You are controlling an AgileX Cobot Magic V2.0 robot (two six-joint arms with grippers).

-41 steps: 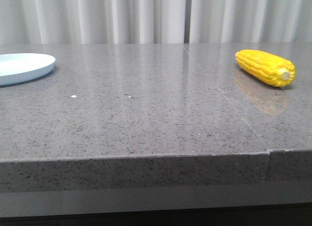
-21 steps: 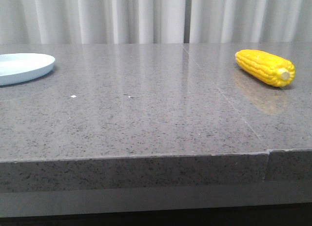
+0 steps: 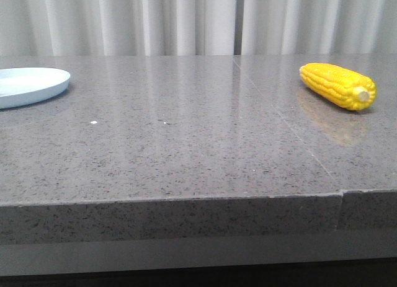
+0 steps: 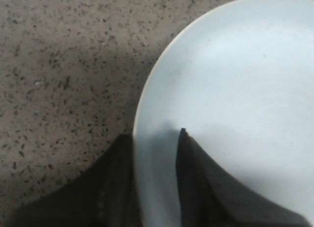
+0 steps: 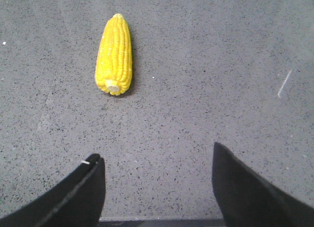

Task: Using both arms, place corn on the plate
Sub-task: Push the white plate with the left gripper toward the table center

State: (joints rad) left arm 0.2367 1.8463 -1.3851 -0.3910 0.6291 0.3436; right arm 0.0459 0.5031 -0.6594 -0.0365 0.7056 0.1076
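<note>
The corn lies on its side at the table's far right, pale stem end toward the front. In the right wrist view the corn lies well ahead of my right gripper, which is open, empty and well above the table. The pale blue-white plate sits at the far left edge of the front view. My left gripper straddles the plate's rim, one finger outside over the table and one inside over the plate, jaws narrowly apart and not yet on the rim. Neither arm shows in the front view.
The grey speckled stone table has a seam running front to back right of centre and a front edge close to the camera. White curtains hang behind. A few small white specks lie on the surface.
The plate has not shifted at the left edge of the front view. The corn has not moved.
</note>
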